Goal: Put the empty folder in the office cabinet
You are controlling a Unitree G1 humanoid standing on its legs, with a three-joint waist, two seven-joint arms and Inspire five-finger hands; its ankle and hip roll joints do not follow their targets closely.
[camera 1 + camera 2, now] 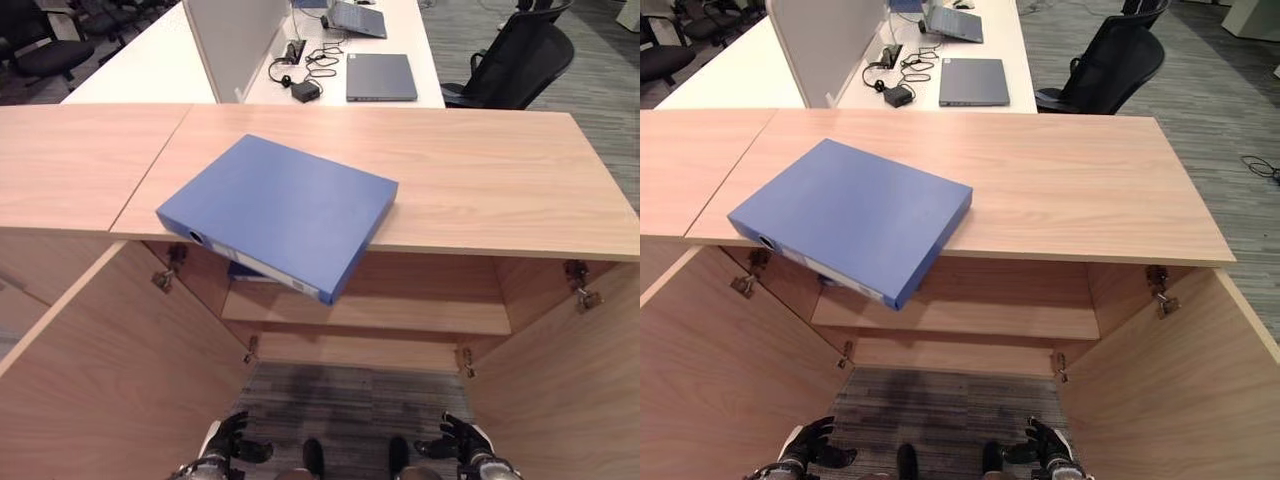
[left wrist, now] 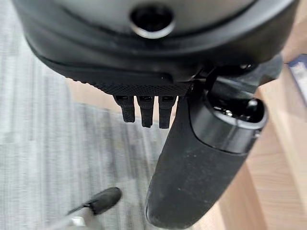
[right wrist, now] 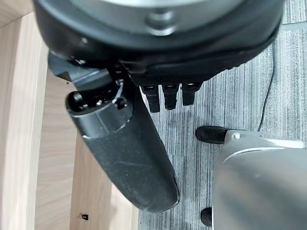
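One folder (image 1: 280,212): blue, matte, flat rectangle, I see its corner overhanging the cabinet (image 1: 480,170) top.
Cabinet: pale smooth wood, doors open.
Hands: left hand (image 1: 232,441), right hand (image 1: 458,438) low, fingers relaxed, holding nothing.

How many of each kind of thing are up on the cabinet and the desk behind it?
Blue folder, on the cabinet, overhanging its front edge: 1
Laptops, one closed, one further back: 2
Black charger with cable: 1
Total: 4
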